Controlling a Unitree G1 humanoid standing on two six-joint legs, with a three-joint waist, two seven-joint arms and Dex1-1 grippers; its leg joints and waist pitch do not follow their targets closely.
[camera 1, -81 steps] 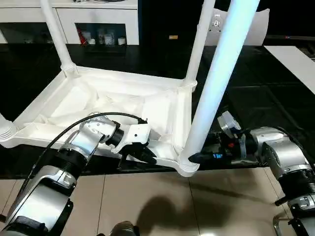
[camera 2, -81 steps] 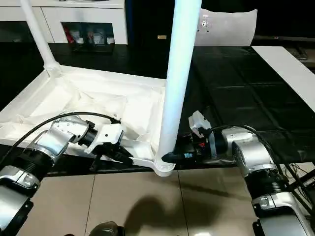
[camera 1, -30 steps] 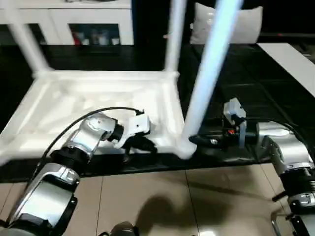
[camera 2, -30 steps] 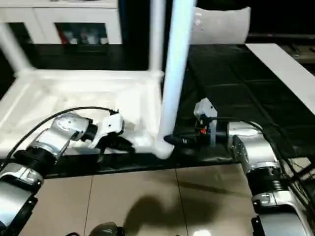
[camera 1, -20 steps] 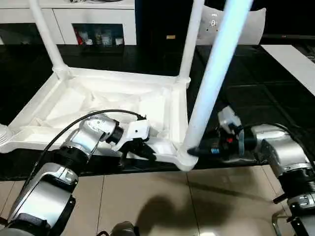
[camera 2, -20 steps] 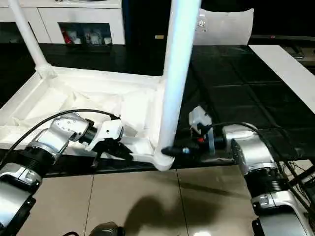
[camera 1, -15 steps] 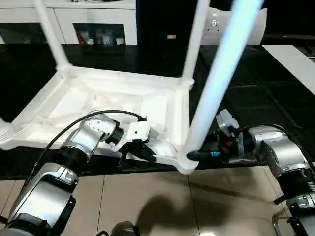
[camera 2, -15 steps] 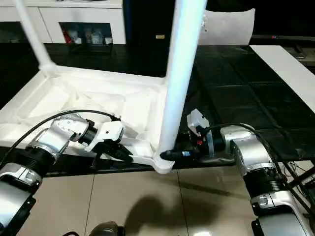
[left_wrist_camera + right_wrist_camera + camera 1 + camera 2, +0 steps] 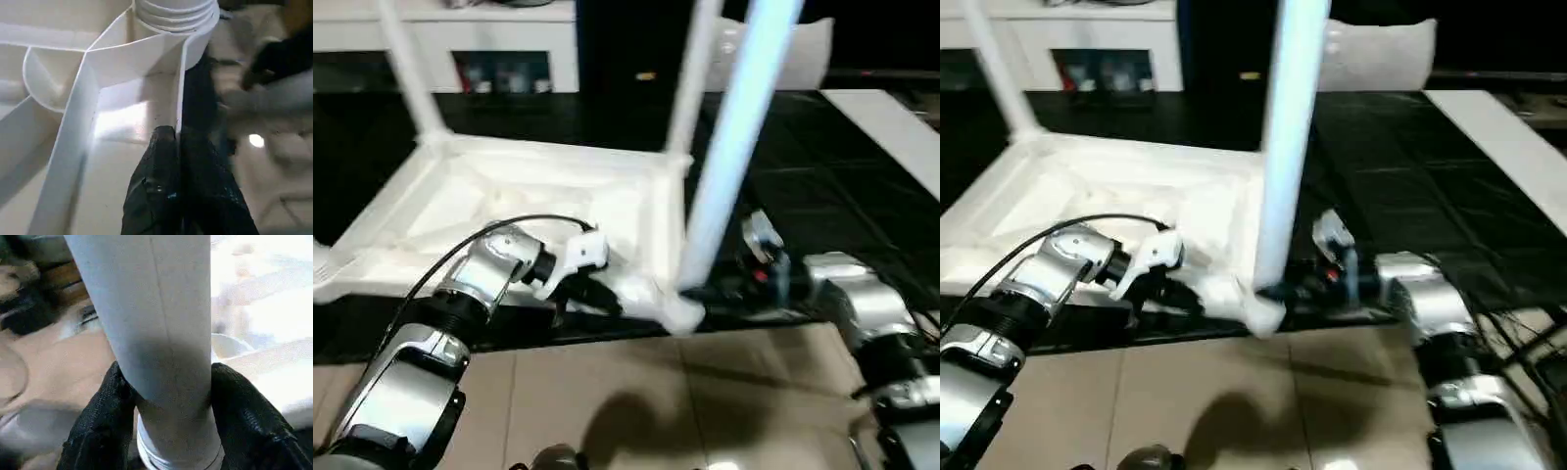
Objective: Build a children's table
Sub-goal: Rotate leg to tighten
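The white children's table lies upside down on a black surface, its ribbed underside (image 9: 509,196) facing up. Three legs rise from its corner sockets: the near right leg (image 9: 729,147), a far right leg (image 9: 690,78) and a far left leg (image 9: 406,73). My left gripper (image 9: 597,294) is shut on the front rim wall (image 9: 180,88), just beside the near right socket (image 9: 173,12). On the other side of that socket, my right gripper (image 9: 700,292) is shut around the near right leg (image 9: 156,318) close to its base, one finger (image 9: 105,401) on each side.
A white cabinet with glass doors (image 9: 499,39) stands at the back. A flat white board (image 9: 891,127) lies at the right, and a white bag-like thing (image 9: 818,49) sits behind the legs. Beige floor tiles (image 9: 656,411) begin right below the table's front edge.
The whole picture has swayed, so the camera moved. Both grippers keep the same holds on the rim and the near right leg, which now leans slightly less to the right.
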